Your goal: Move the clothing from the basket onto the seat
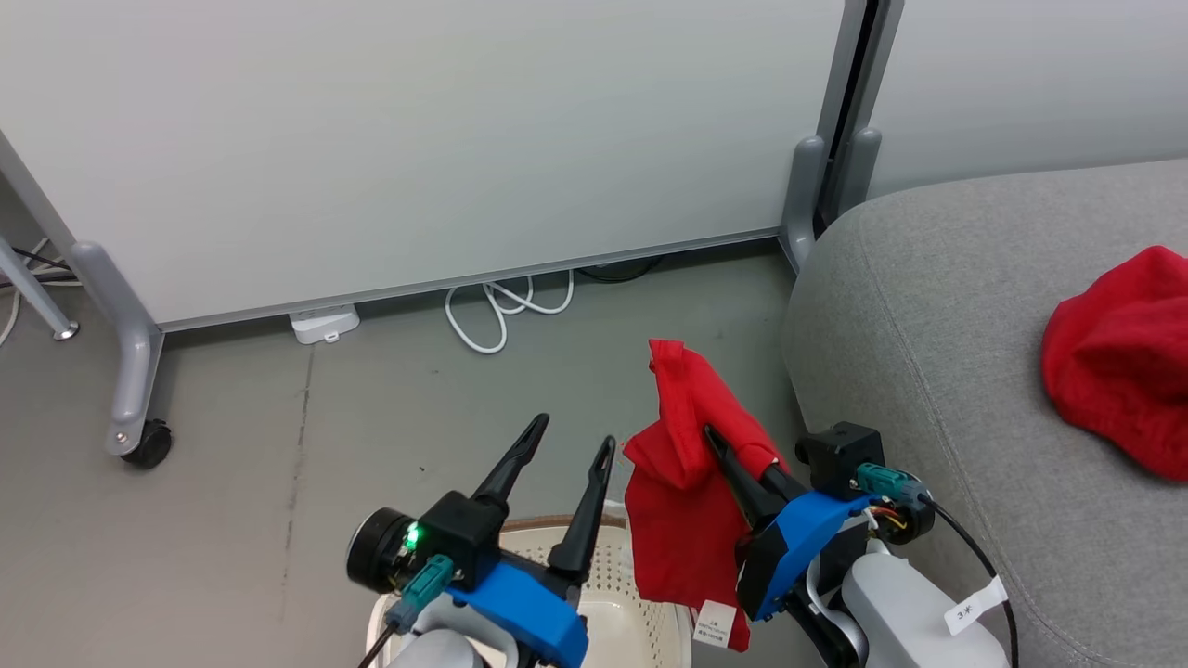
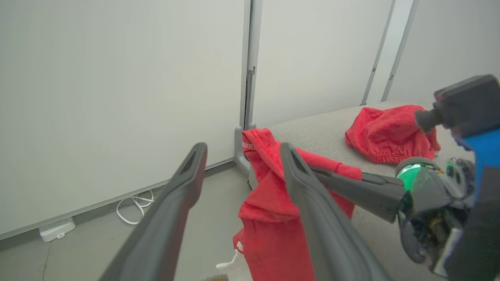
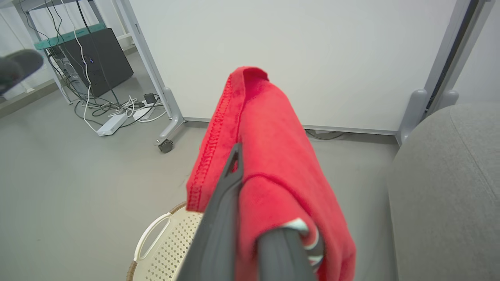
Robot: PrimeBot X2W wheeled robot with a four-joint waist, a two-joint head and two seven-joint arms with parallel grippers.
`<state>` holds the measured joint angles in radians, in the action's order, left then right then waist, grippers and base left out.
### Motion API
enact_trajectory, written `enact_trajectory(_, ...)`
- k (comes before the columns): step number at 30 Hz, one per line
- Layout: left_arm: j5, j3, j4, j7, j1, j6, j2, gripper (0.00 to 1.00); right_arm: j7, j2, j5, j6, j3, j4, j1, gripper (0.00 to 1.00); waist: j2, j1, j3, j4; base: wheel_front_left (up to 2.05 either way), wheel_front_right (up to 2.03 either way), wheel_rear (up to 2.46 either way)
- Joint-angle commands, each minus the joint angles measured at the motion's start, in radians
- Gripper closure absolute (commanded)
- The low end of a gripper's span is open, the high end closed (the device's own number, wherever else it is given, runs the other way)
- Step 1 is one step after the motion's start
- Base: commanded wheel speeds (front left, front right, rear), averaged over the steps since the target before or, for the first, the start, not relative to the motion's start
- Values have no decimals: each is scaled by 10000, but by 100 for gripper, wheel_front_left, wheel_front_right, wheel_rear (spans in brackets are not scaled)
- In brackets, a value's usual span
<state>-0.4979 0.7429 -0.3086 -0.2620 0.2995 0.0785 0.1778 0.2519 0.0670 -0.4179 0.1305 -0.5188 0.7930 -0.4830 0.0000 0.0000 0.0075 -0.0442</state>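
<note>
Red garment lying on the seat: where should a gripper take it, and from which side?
Probably the raised crest of the heaped red garment, from above: it mounds up off the seat, so folds there stand free to pinch, while its edges lie flat against it.

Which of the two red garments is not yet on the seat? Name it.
The hanging garment, held by the right gripper over the basket edge, beside the seat. The other garment already lies bunched on it.

Grey floor (image 1: 232, 520), white wheeled partition panels (image 1: 418, 139), looped white cable (image 1: 492, 315).
</note>
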Motion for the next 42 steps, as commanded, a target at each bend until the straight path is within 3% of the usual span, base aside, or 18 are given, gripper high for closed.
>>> enact_trajectory(1,205,-290,14,-44,-351,-85,27,0,6,61,20,5,31,-91,69,100,0,0,11,-63,0,0,0)
enact_trajectory(10,959,-1785,-423,-44,-1374,-556,-273,0,-107,148,143,5,203,-353,215,100,0,0,-5,-237,0,0,0)
enact_trajectory(22,1857,-2695,-692,-45,-1584,-1182,-789,0,-279,140,329,5,390,-678,395,100,0,0,11,-393,0,0,0)
enact_trajectory(42,2565,-3269,-683,-43,-1495,-1654,-1177,0,-401,113,523,5,644,-1008,379,100,0,0,253,-2485,0,0,0)
